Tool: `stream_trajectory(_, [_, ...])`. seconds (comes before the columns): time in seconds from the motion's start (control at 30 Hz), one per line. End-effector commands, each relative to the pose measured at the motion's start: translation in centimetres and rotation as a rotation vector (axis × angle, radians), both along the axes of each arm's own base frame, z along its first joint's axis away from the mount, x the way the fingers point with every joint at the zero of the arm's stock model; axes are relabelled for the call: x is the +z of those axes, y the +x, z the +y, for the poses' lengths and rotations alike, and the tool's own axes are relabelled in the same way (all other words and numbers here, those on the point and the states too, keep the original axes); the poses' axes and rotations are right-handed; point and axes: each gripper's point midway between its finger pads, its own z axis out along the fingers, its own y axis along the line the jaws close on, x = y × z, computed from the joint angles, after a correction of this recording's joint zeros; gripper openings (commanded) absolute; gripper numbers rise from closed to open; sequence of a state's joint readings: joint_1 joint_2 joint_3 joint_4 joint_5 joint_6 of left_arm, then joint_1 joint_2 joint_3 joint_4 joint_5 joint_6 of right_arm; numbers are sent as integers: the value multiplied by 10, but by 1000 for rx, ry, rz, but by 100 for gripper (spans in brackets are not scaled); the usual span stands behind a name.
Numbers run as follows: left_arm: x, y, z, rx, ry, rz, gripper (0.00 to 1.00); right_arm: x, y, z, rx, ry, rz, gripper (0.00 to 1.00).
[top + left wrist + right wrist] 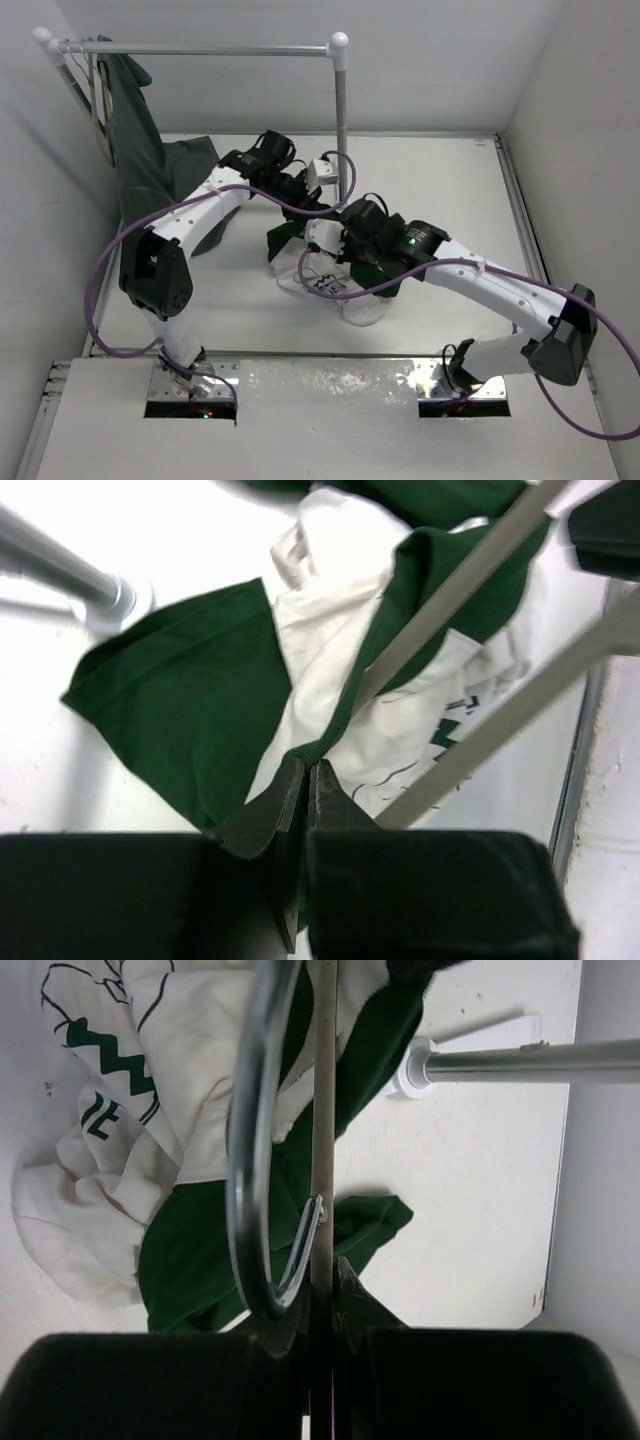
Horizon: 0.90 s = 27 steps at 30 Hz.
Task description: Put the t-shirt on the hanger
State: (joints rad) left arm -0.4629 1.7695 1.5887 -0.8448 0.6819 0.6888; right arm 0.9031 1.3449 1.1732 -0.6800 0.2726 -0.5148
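Observation:
The dark green and white t-shirt [345, 285] lies crumpled on the table between the arms. My left gripper [307, 765] is shut on a green ribbed edge of the t-shirt [180, 700]; in the top view the left gripper [318, 205] is just behind the shirt. My right gripper [322, 1265] is shut on the hanger's thin grey bar [323, 1110], next to its metal hook [250, 1160], above the t-shirt [190, 1250]. Two hanger bars [450, 590] run diagonally over the shirt in the left wrist view. The right gripper [325, 235] sits close to the left one.
A clothes rack stands at the back, its upright pole [341, 110] just behind the grippers and its rail [200, 47] on the left. A larger dull grey-green garment [140, 150] hangs from the rail and drapes onto the table. Walls close in left and right.

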Motion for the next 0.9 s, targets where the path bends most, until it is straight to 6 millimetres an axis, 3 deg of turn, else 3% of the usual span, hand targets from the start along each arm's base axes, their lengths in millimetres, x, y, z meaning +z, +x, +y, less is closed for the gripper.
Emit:
stream_trajectory(0.0, [62,-15,-10,-139,-137,-131,0,26,6,24,109,76,-61,0])
stream_trajectory(0.2, [84,-55,-11,-258,-237,-120,0,24,10,39,100,162,-54,0])
stream_trajectory(0.33, [97,-79,-26,-287,-282,-102,0,19,20,47,26,218,-60,0])
stream_trajectory(0.47, [94,-92,-38,-263,-293,-34,0,13,24,58,-52,353,-54,0])
stream_trajectory(0.53, [92,-92,-45,-255,-292,-35,0,10,24,58,-79,395,-56,0])
stream_trajectory(0.57, [89,-93,-47,-251,-289,-25,0,-2,20,55,-114,414,-33,0])
stream_trajectory(0.67, [83,-92,-53,-216,-273,-11,0,0,26,53,-203,524,-72,0])
stream_trajectory(0.73, [77,-84,-53,-165,-254,-5,22,-11,26,49,-250,568,-75,0])
stream_trajectory(0.8, [74,-68,-48,-77,-215,-33,67,-19,22,49,-297,652,-56,0])
stream_trajectory(0.87, [73,-53,-40,-4,-198,-57,81,-29,15,51,-319,712,-16,0])
